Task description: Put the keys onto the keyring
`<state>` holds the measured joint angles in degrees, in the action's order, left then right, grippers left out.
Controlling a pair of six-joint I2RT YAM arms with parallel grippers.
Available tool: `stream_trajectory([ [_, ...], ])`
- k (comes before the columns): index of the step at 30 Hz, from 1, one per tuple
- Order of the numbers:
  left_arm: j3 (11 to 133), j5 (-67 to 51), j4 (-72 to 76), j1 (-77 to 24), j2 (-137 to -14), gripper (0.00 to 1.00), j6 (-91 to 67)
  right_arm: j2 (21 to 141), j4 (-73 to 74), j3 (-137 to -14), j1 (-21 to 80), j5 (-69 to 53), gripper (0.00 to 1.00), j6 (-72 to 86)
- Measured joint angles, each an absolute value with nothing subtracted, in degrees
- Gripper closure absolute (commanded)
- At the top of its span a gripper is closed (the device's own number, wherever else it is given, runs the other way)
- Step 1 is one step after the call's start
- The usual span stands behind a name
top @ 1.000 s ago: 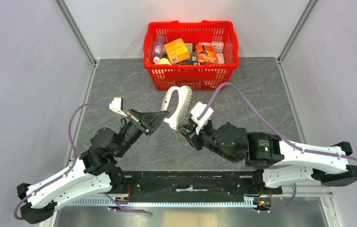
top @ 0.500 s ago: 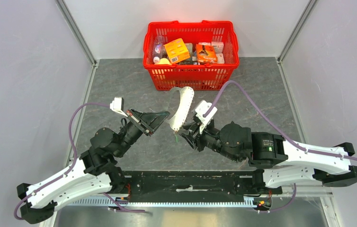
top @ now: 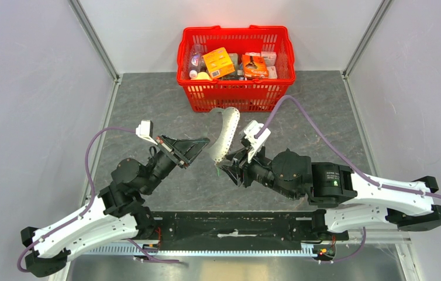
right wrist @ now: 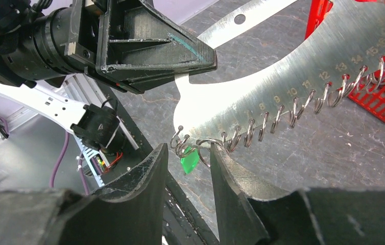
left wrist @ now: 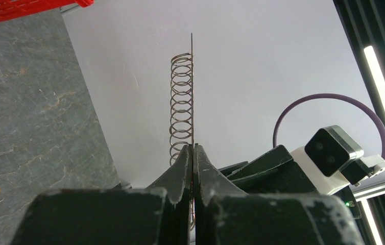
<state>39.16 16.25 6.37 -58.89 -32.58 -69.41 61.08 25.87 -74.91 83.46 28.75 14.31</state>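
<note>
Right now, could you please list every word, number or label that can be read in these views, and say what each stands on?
"11", "12", "13", "14", "15": stamped along the edge of the metal plate; the lower numbers in the row are too faint to be sure.
Boxes in the red basket: print too small to read.
Label on the right arm: too small.
Green key tag: no text visible.
</note>
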Motion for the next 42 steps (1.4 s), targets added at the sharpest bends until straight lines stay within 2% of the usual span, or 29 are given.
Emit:
stream_trajectory([
  [23,39.2,16.4,5.7,-58.9,-32.1,0.98,-69.4,63.0,28.0,-77.2,83.5,29.7,0.57,18.5],
  [42,39.2,16.5,5.9,-59.0,-34.5,0.98,-69.4,62.7,32.5,-80.8,83.5,22.7,0.56,28.0],
])
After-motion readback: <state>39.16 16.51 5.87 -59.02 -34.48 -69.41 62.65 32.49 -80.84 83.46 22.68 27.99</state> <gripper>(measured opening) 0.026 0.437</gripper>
